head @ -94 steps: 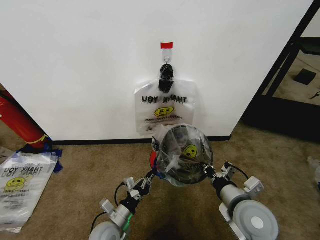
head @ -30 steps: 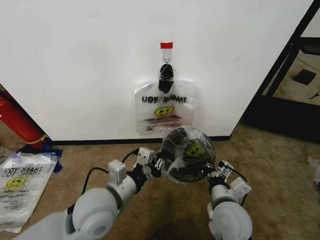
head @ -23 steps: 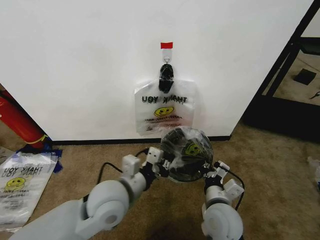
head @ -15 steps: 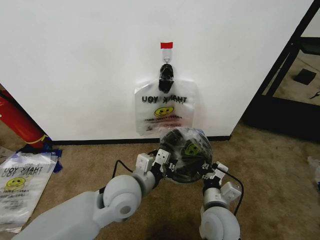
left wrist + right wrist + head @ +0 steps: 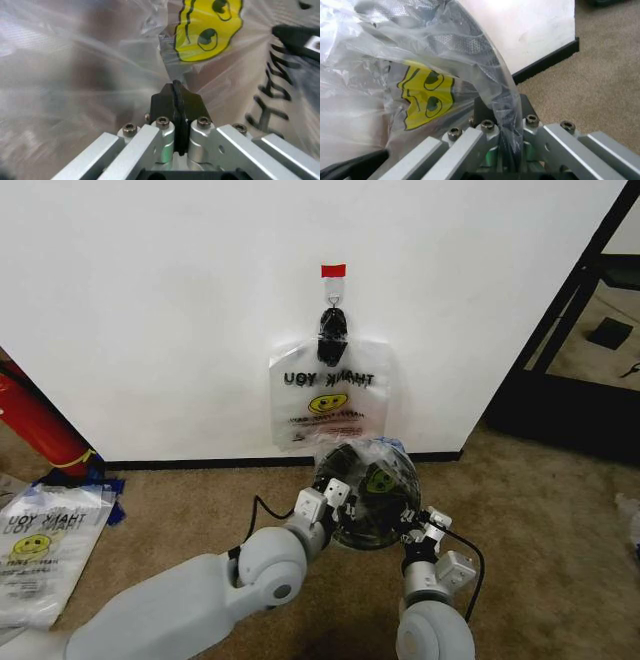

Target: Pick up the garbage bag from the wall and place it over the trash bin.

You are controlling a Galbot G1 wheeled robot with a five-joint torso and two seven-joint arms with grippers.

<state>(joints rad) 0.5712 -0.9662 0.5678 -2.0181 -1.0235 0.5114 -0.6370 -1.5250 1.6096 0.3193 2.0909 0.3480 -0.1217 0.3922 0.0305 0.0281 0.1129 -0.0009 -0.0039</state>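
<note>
The garbage bag [image 5: 380,477], thin clear plastic with a yellow smiley, lies stretched over the mouth of the round black trash bin [image 5: 368,525] standing on the carpet just before the wall [image 5: 180,310]. My left gripper [image 5: 336,496] is shut empty, its tips against the bag's plastic [image 5: 176,88] at the bin's left side. On the bin's right side, my right gripper [image 5: 412,530] is shut on bag film [image 5: 506,112] pulled over the bin's rim [image 5: 492,62]. A second THANK YOU bag [image 5: 328,395] hangs from the black hook [image 5: 332,326] under red tape [image 5: 333,271].
A red cylinder [image 5: 35,420] leans at the far left by the wall. Flat bags [image 5: 40,545] lie on the carpet at the left. A black frame [image 5: 575,300] and dark base stand at the right. Brown carpet [image 5: 540,520] lies open right of the bin.
Both arms have swung in toward the bin; the left gripper moved right to the bin's left rim, the right gripper moved left, holding the bag over it.
</note>
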